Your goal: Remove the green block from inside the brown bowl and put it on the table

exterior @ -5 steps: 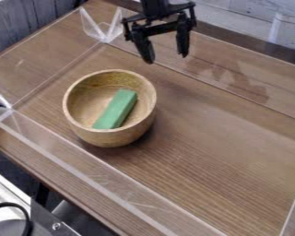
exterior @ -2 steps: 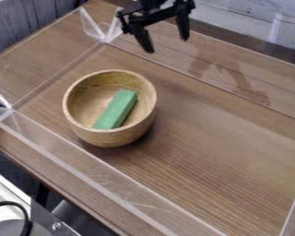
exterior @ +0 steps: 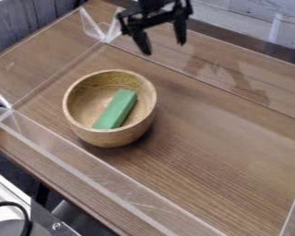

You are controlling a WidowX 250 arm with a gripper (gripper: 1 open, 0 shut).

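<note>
We are at the approach step; no grasp has been made. Starting at the left, the brown bowl [exterior: 110, 108] sits at roughly nine o'clock on the bench [exterior: 224, 138], upright, with the green block [exterior: 115, 109] lying flat inside it, its long axis running from one o'clock to seven o'clock. Toward twelve o'clock, well apart from the bowl, the gripper [exterior: 158, 30] hangs empty with its jaws spread wide. Next we judge that the gripper must travel over the bowl, align across the block's narrow width, then descend.
</note>
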